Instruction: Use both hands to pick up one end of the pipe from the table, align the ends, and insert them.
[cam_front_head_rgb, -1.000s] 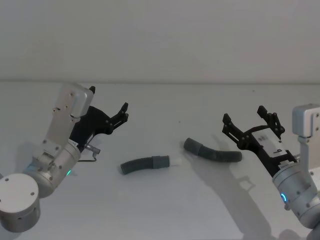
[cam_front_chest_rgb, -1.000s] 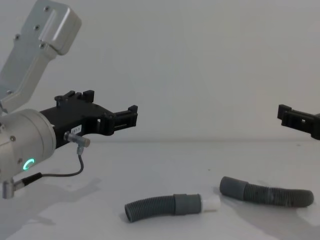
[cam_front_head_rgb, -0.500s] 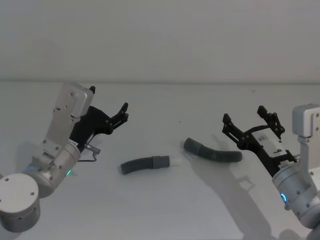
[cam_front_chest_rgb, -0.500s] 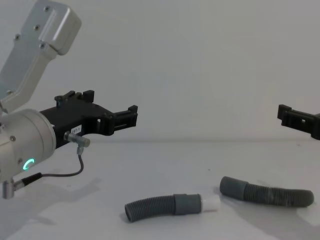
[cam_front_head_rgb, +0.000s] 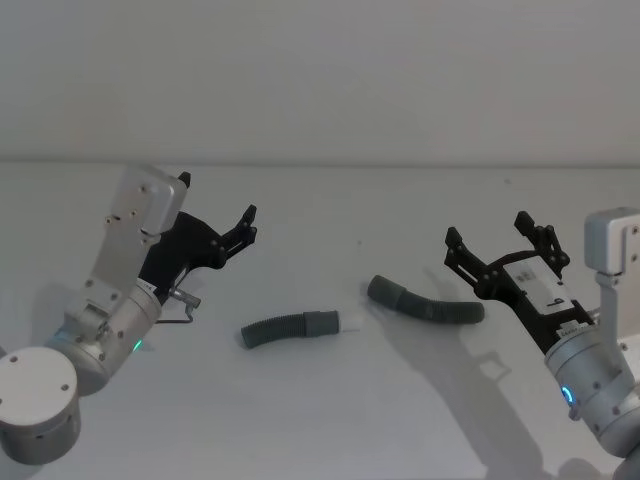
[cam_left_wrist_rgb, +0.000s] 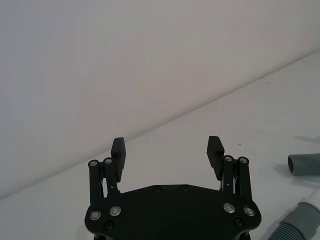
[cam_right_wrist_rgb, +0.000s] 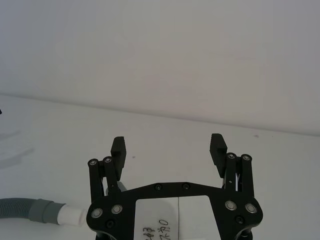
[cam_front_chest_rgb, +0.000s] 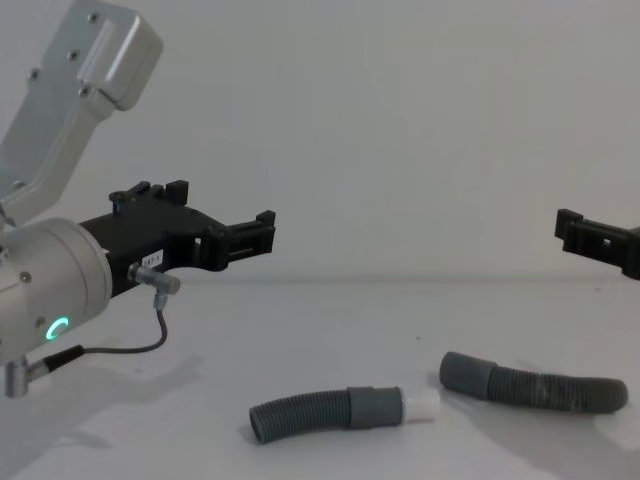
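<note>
Nothing has shifted over the last second: the left gripper (cam_front_head_rgb: 248, 224) still hovers above the table (cam_front_head_rgb: 330, 420) with its fingers spread wide and empty, well apart from the white-tipped hose piece (cam_front_head_rgb: 295, 328) lying near the middle. Near its white spigot (cam_front_head_rgb: 352, 321) lies the plain cuff (cam_front_head_rgb: 382, 289) of the second hose piece (cam_front_head_rgb: 430, 306), and farther right the right gripper (cam_front_head_rgb: 490, 232) hangs equally wide and empty. By my reading neither grasp has begun, and both arms have yet to descend
</note>
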